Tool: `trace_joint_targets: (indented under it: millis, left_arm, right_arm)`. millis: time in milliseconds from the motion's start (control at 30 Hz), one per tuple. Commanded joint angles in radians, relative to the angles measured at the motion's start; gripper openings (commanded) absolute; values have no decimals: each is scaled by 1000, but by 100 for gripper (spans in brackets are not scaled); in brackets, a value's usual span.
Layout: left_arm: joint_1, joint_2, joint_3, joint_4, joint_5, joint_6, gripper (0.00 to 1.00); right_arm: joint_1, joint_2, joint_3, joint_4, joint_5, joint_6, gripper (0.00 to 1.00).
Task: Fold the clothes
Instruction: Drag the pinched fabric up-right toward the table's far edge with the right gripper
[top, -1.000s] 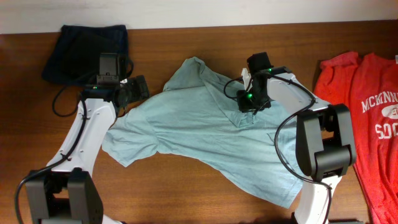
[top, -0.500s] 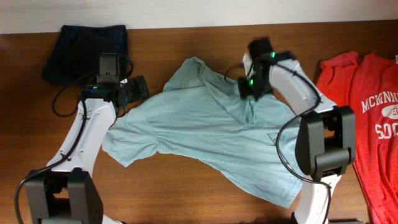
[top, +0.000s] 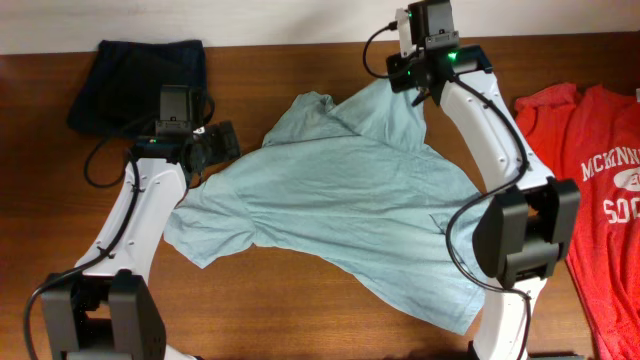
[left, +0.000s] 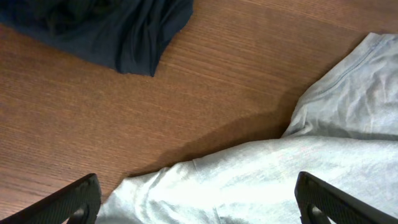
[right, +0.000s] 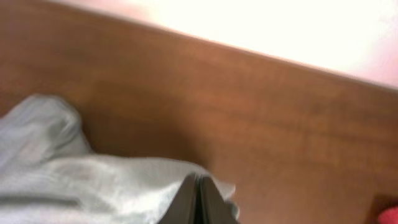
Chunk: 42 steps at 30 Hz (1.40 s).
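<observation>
Red shirt (top: 600, 190), lettered "SOC", lies right of the right pincer (right: 198, 190), which grips the grey-teal shirt (top: 330, 200), arm outstretched. Left pincer (left: 199, 194) gapes open.

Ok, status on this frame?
Left fingers open above grey shirt. Right fingers shut on its far edge. Red shirt right, dark cloth far left; neither in the way.

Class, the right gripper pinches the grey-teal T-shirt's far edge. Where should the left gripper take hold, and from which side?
Probably the edge of the grey-teal T-shirt directly below the open left gripper, approached from above, over the table beside it. The cloth lies thin and unbunched there, roughly across from the pinch of the right gripper.
</observation>
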Motion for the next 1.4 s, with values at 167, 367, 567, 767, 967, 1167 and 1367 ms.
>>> trace_joint_targets:
  millis: [167, 367, 567, 767, 967, 1167, 1367]
  left_arm:
    - [1, -4, 5, -1, 4, 2, 99]
    - [1, -4, 5, -1, 4, 2, 99]
    - [1, -4, 5, -1, 4, 2, 99]
    - [1, -4, 5, -1, 4, 2, 99]
    - [1, -4, 5, -1, 4, 2, 99]
    - [1, -4, 5, -1, 4, 2, 99]
    - [1, -4, 5, -1, 4, 2, 99]
  right_arm:
    - [-109, 103, 12, 294, -20, -84, 4]
    - [-124, 245, 12, 509, -92, -117, 4]
    - [-121, 383, 12, 760, -100, -113, 25]
    - [-121, 352, 31, 878, 0, -106, 63]
    - [-127, 137, 33, 615, 119, 14, 93]
    - [-166, -16, 32, 108, -89, 108, 51]
    - [-174, 127, 21, -3, -133, 100, 4]
